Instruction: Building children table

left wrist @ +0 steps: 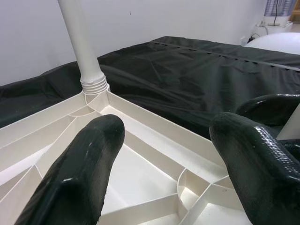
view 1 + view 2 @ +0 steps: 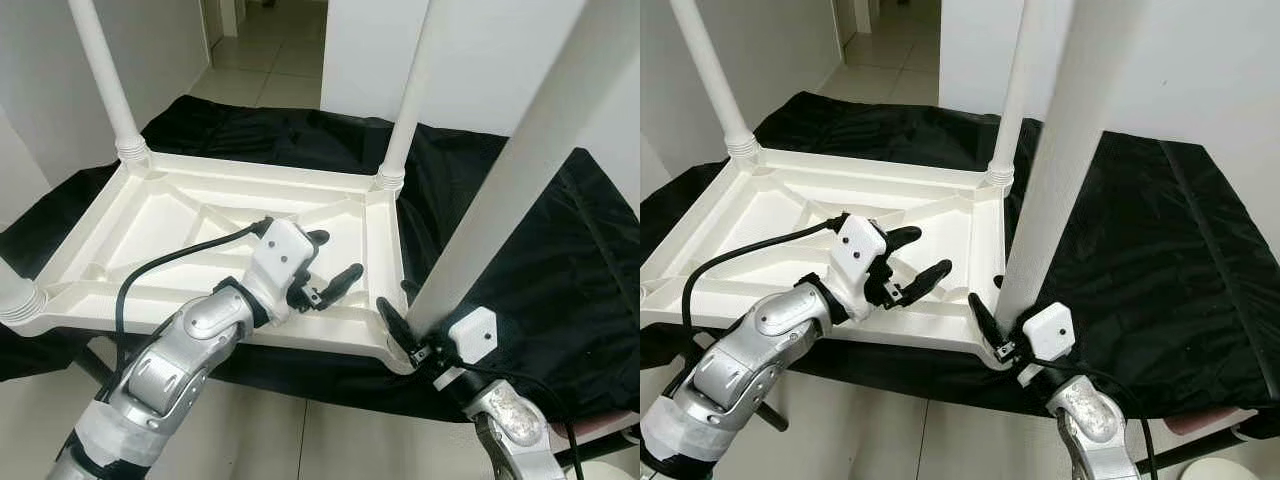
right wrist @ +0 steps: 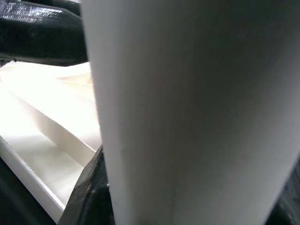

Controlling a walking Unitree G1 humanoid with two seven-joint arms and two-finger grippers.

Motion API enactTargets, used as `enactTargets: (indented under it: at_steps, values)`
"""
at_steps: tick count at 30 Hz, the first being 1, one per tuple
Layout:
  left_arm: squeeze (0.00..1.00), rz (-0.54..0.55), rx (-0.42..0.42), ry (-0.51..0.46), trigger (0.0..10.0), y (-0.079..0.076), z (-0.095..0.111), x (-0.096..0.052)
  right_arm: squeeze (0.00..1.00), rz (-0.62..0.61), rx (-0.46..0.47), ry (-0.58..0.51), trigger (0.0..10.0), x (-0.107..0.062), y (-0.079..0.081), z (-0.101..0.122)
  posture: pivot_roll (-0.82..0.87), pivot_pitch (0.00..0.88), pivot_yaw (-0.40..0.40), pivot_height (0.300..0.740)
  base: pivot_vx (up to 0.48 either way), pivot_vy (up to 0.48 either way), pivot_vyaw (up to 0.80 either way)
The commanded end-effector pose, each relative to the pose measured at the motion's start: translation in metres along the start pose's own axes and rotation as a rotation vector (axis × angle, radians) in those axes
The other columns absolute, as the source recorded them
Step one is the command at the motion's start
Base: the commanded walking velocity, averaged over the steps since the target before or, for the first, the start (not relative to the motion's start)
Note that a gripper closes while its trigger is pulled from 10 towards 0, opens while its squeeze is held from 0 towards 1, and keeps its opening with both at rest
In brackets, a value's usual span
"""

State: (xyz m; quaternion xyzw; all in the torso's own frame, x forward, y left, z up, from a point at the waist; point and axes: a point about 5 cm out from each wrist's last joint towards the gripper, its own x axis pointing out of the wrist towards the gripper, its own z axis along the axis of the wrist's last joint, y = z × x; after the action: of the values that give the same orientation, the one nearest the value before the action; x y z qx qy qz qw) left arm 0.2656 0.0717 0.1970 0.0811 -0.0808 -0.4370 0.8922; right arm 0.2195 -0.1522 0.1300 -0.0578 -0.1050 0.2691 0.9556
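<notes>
- The white plastic children's table (image 2: 200,215) lies upside down on a black cloth (image 2: 520,250), its ribbed underside facing up.
- Two far legs stand upright in their corner sockets: the far left leg (image 2: 105,80) and the far right leg (image 2: 410,95).
- A ribbed collar of another leg (image 2: 18,300) shows at the near left corner.
- The left hand (image 2: 325,270) hovers just above the underside near the table's right side, its two black fingers spread apart with nothing between them.
- The right hand (image 2: 400,320) sits at the near right corner, clamped around the base of the near right leg (image 2: 520,170), which rises tilted from that corner.
- In the right wrist view that leg (image 3: 187,112) is pressed close against the black fingers (image 3: 42,33).
- Pale floor tiles (image 2: 270,60) show beyond the cloth, between white walls.
</notes>
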Motion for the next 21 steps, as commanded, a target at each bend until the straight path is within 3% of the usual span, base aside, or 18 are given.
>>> enactTargets:
  at_steps: [1, 21]
  values:
    - [0.0, -0.078, 0.019, -0.003, 10.0, -0.003, 0.004, 0.0, 0.0, -0.01, 0.107, 0.194, 10.0, -0.013, 0.0, -0.033, -0.02, 0.079, -0.019, 0.74, 0.0, 0.0, 0.0]
    - [0.0, -0.067, 0.023, 0.001, 10.0, -0.002, 0.005, -0.003, 0.0, -0.055, 0.238, 0.379, 10.0, -0.014, -0.017, -0.05, -0.01, 0.08, -0.024, 0.74, 0.0, 0.0, 0.0]
